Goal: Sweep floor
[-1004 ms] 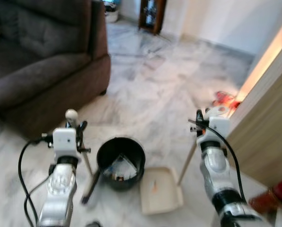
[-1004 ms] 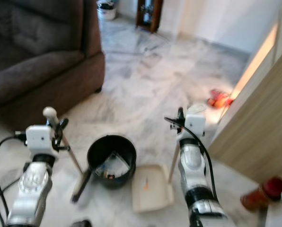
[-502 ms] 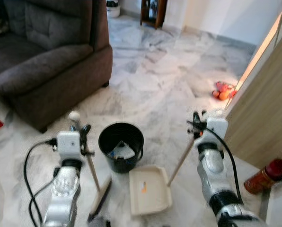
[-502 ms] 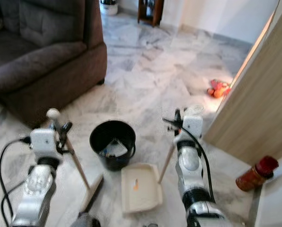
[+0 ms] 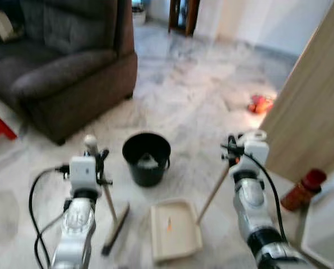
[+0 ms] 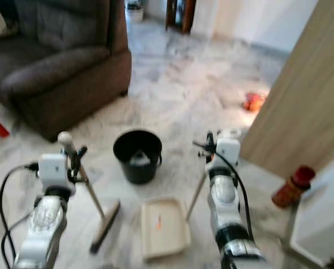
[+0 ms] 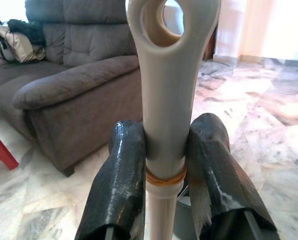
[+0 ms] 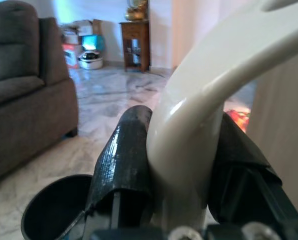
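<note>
Jaws clamp broom [image 5: 108,207] and dustpan [image 5: 175,231] handles; bucket [image 5: 147,158] stands beyond; sofa [image 5: 60,67] farther.

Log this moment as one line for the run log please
left gripper: shut on cream plastic broom handle | right gripper: shut on cream dustpan handle | cream dustpan: on marble floor, near black bucket

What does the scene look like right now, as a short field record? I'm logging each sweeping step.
left gripper: shut on broom handle
broom head: on the floor, left of the dustpan
right gripper: shut on dustpan handle
dustpan: flat on the floor, a small orange bit in it
black bin: upright beyond the dustpan, some rubbish inside
sofa: far left
floor: marble
</note>
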### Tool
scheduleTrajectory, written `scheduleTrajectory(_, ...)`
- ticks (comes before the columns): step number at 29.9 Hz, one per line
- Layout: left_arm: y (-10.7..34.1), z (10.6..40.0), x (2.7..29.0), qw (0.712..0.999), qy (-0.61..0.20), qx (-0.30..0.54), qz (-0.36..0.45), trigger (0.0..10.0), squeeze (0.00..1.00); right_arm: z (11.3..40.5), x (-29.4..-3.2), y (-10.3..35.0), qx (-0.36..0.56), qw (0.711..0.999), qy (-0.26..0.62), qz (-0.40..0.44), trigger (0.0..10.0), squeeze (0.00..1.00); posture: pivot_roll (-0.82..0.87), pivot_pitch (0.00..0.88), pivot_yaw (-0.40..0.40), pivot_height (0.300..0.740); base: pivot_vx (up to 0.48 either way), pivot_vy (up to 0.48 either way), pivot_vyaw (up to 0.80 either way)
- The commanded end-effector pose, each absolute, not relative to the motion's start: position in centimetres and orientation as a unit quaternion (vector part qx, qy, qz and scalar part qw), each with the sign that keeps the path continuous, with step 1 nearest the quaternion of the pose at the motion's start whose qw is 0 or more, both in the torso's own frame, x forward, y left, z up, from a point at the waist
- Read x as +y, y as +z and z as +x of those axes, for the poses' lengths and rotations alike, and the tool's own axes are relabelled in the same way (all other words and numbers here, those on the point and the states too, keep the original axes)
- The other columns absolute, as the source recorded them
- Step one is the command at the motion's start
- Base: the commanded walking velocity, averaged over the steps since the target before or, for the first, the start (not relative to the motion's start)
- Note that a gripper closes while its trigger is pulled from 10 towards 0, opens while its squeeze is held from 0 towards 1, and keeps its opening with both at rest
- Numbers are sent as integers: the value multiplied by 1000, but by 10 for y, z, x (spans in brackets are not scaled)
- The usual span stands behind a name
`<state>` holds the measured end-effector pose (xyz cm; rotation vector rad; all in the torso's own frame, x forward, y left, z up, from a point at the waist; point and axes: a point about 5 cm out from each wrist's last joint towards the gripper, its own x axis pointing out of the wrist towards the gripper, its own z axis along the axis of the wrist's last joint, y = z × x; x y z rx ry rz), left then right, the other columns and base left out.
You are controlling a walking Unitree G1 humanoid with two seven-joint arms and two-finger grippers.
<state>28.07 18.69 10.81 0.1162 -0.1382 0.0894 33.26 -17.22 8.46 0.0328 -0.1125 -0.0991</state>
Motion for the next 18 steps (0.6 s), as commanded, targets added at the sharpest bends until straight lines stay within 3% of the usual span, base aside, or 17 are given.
scheduleTrajectory(1, 116, 282, 188, 993, 46, -84, 64, 10000, 0, 338, -174, 98, -87, 995, -48, 10, 10000, 0, 46, 42, -81, 740, 0, 0, 0)
scheduleTrajectory(13, 116, 285, 188, 994, 42, -83, 64, 10000, 0, 338, -172, 96, -80, 996, -47, 18, 10000, 0, 45, 46, -80, 740, 0, 0, 0)
scheduleTrajectory(18, 117, 287, 188, 993, 41, -84, 65, 10000, 0, 338, -172, 95, -76, 996, -46, 14, 10000, 0, 43, 45, -79, 740, 0, 0, -658)
